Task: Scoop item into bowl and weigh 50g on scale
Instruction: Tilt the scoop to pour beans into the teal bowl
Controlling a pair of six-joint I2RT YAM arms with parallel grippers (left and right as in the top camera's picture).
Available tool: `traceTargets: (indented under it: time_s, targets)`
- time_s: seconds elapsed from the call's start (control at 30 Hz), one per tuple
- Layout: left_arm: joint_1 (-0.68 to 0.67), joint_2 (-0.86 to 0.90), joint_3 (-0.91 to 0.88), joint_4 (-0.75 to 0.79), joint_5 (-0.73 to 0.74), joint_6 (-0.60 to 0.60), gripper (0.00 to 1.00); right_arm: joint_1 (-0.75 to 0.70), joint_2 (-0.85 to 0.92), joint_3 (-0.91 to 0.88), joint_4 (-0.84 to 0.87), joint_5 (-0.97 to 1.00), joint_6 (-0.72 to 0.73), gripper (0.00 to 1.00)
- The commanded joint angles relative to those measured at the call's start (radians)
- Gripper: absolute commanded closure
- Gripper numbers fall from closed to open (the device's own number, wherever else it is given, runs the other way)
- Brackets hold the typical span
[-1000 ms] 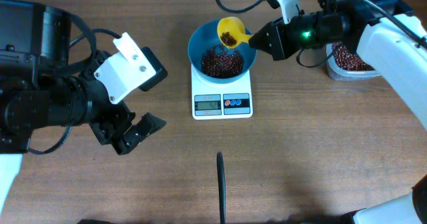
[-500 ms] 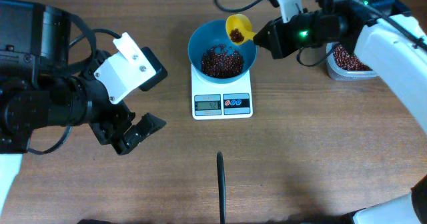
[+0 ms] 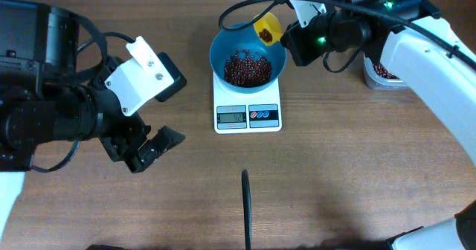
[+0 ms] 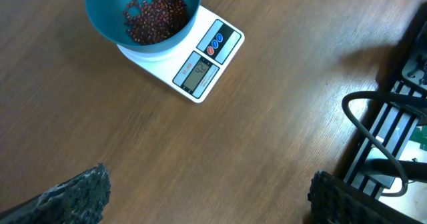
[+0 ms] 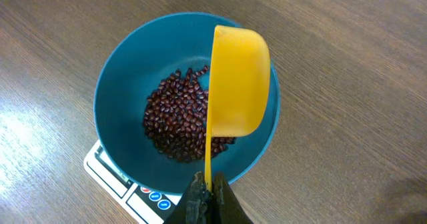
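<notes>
The number on the grey display of the white scale is too small to be read. The back of the scale is hidden under the teal-blue bowl, which is set on top of it on the wooden counter. A heap of small dark red-brown beans is seen in the bottom of the bowl. A clear tub with more beans in it is found at the far right, but much of it is covered by the right arm. The thin handle of a yellow scoop is squeezed tight between the jaws of the right gripper, and only their dark tips are shown in the wrist view. The scoop is held tipped on its side above the bowl's rim, on the side next to the right gripper. A few beans are seen inside it from overhead, but only its outside is shown from the wrist. The heap in the bowl lies just below and beside the scoop, close in front of those jaws. The left gripper is seen well apart from the bowl and scale, to their left, with its jaws spread wide and nothing between them. In the left wrist view only their rough tips are shown, cut off at the bottom edge.
</notes>
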Motion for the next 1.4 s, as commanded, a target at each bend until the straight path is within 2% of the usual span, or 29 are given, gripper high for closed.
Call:
traceTargets:
  time_s: [0.0,0.67,0.77,0.83,0.9,0.97,1.03,1.37]
  targets:
    - [0.005,0.001,0.019,0.001,0.018,0.016,0.01,0.013,-0.028,0.024,-0.017,0.035,-0.011,0.96]
    - [0.005,0.001,0.019,0.001,0.018,0.016,0.01,0.028,-0.027,0.077,-0.079,-0.06,0.014,0.96]
    - [0.005,0.001,0.019,0.001,0.018,0.016,0.01,0.032,-0.018,0.068,-0.094,0.031,0.01,0.96]
    - [0.005,0.001,0.019,0.001,0.018,0.016,0.01,0.034,-0.028,0.082,-0.098,-0.039,0.019,0.96]
    - [0.005,0.001,0.019,0.001,0.018,0.016,0.01,0.034,-0.019,0.07,-0.115,0.033,0.019,0.96]
    - [0.005,0.001,0.019,0.001,0.018,0.016,0.01,0.039,-0.026,0.087,-0.114,-0.009,0.021,0.96]
    - [0.005,0.001,0.019,0.001,0.018,0.016,0.01,0.041,-0.009,0.079,-0.126,0.08,0.009,0.96]
    - [0.005,0.001,0.019,0.001,0.018,0.016,0.01,0.066,-0.004,0.109,-0.118,0.093,0.013,0.96]
